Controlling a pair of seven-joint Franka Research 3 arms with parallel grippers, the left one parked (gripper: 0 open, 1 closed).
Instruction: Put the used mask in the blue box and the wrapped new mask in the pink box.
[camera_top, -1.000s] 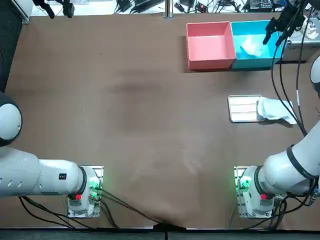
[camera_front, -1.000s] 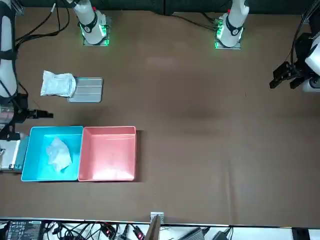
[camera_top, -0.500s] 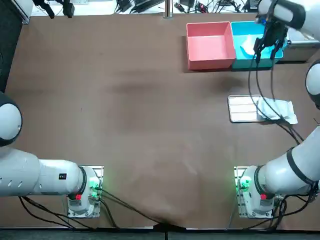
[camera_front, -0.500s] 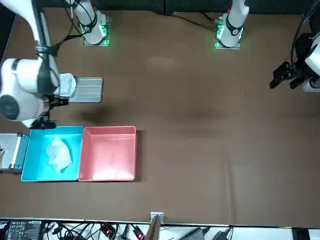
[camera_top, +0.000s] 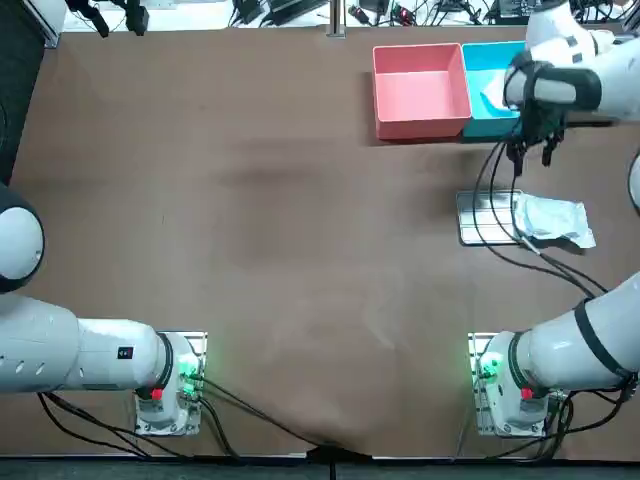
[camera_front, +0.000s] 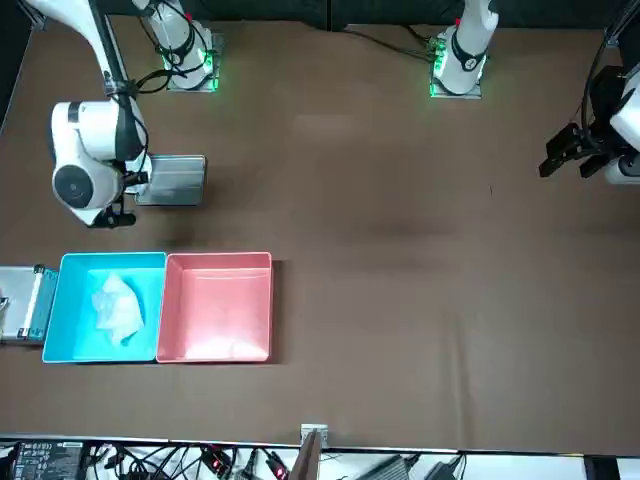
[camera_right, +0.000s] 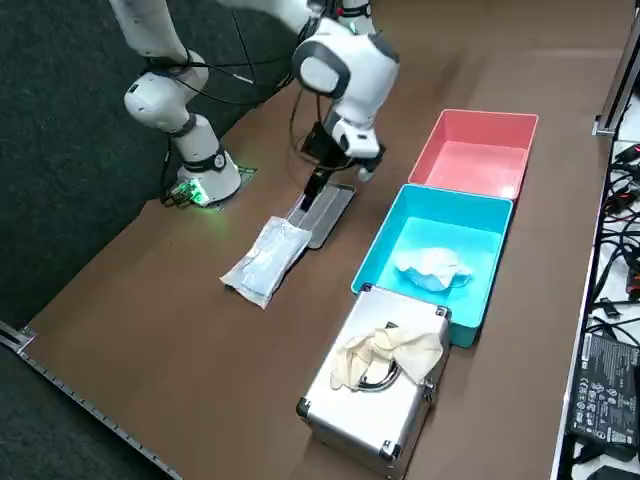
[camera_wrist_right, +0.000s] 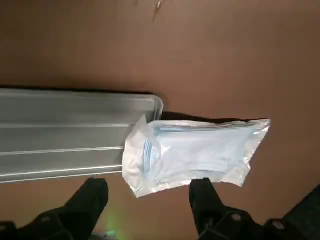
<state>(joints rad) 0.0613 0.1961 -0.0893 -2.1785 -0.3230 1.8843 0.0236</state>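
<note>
Right arm's jaws hang empty and spread wide over the table, just off the ridged metal tray (camera_top: 485, 217) on its long side that faces the boxes. Wrapped new mask (camera_wrist_right: 195, 152): flat, crinkled clear-plastic pack, pale blue folds inside. One short end laps over the tray's end and the rest trails onto the table, long axis in line with the tray's. Pack lies just ahead of the fingertips (camera_wrist_right: 95, 187), not between them. The gap between the fingers runs along the pack's length, so a wrist turn probably comes first. Used mask (camera_right: 432, 270), crumpled and soft, already in the blue box (camera_right: 470, 230) beyond the tray. Pink box (camera_right: 470, 160) empty.
</note>
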